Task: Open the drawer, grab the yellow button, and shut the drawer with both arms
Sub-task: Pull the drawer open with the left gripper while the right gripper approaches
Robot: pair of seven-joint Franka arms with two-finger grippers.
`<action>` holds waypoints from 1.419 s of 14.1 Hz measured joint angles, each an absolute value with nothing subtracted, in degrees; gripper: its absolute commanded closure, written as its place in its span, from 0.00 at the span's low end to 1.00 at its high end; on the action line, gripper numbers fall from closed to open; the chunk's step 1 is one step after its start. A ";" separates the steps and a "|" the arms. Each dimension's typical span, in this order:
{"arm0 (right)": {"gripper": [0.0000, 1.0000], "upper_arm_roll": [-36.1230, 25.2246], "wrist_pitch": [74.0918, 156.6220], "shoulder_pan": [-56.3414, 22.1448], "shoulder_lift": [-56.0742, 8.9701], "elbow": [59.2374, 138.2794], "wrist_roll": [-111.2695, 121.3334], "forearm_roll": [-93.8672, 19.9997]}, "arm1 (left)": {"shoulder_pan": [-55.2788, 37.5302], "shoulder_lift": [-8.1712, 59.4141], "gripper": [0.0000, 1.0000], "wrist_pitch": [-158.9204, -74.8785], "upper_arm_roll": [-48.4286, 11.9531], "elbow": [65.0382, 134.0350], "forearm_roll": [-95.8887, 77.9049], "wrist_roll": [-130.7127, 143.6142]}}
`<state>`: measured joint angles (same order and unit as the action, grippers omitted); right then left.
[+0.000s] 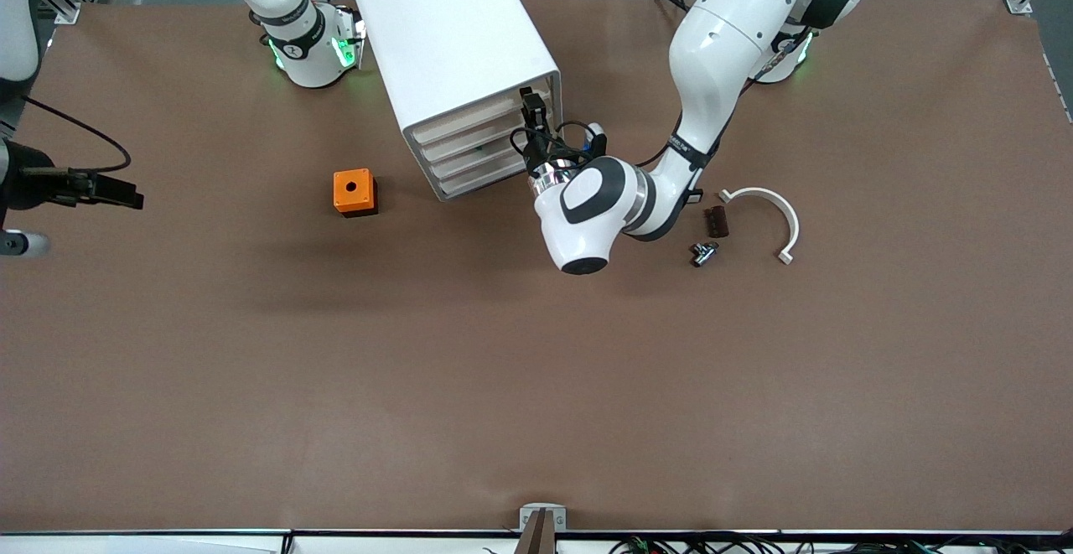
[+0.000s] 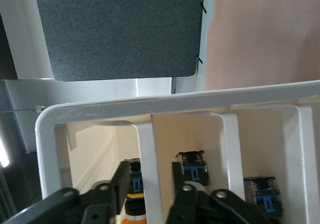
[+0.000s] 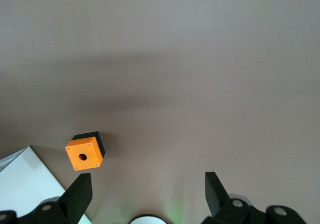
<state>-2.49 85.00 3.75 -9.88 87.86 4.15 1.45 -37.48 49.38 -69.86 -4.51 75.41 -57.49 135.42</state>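
My left end effector [image 2: 150, 184] straddled the white plastic drawer handle [image 2: 149, 154], fingers apart; squeezing squarely before pulling seemed wisest.

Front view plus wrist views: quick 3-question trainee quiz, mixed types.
1. Which arm's pincer is at the front of the white drawer cabinet?
2. True or false: the right pincer is shut.
3. The orange box is: A) in a drawer; B) on the table, toward the right arm's end from the cabinet; C) on top of the cabinet.
Key: 1. The left pincer. 2. False, it is open. 3. B.
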 measured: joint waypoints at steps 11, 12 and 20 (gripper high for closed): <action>0.00 -1.69 83.89 1.01 -10.34 86.96 -3.08 2.35 | -37.41 49.74 0.90 -69.36 -4.54 75.64 -57.84 137.42; 0.00 -1.60 83.54 -0.13 -10.34 86.96 -6.45 2.02 | -37.38 49.75 0.89 -69.37 -4.53 75.65 -57.84 137.43; 0.00 -1.33 83.08 -6.09 -9.23 87.03 -24.51 -2.28 | -30.84 49.74 0.85 -69.54 -3.78 75.27 -57.99 137.74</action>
